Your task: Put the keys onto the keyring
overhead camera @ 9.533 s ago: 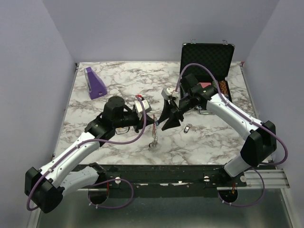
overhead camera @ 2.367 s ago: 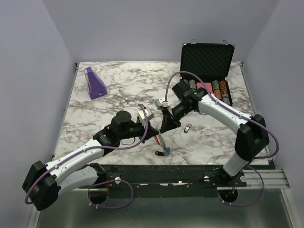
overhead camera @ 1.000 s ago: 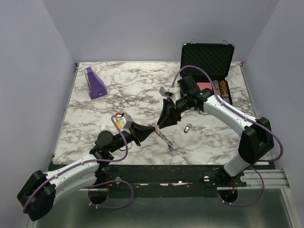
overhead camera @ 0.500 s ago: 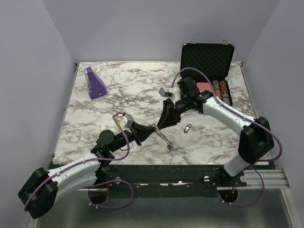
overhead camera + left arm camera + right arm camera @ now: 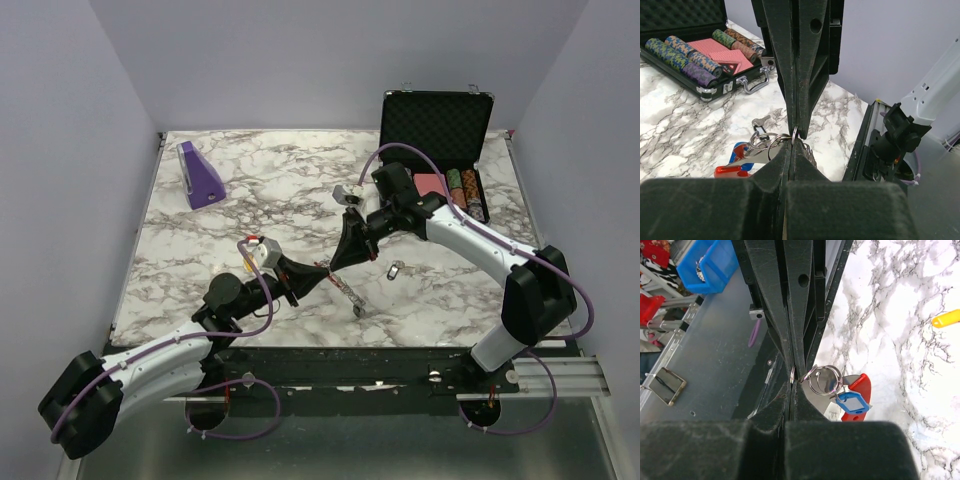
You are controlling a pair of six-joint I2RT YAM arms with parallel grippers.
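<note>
Keyring (image 5: 765,141), a bunch of thin wire rings with a red clip (image 5: 729,172) and a blue key (image 5: 852,403) tag already on it, hangs at the front middle of the table (image 5: 250,200), caught where the two arms meet tip to tip; whether its low end touches the marble I cannot tell. Left gripper (image 5: 791,146) is pressed together on one small ring; right gripper (image 5: 791,386) comes from the opposite side, closed on the same wire. Light, stiff and slick, I judge: bare steel can twist out of a flat pinch, and the coils spring back; best hold is across the wire close to the split, leaving the gap free for a key's hole. Loose keys lie apart: a silver key (image 5: 396,270) just right of the grippers; a yellow key (image 5: 946,318) farther off; both look thin and flat, easiest taken by the head. Beyond stands the case (image 5: 435,125) with its chips (image 5: 462,185).
</note>
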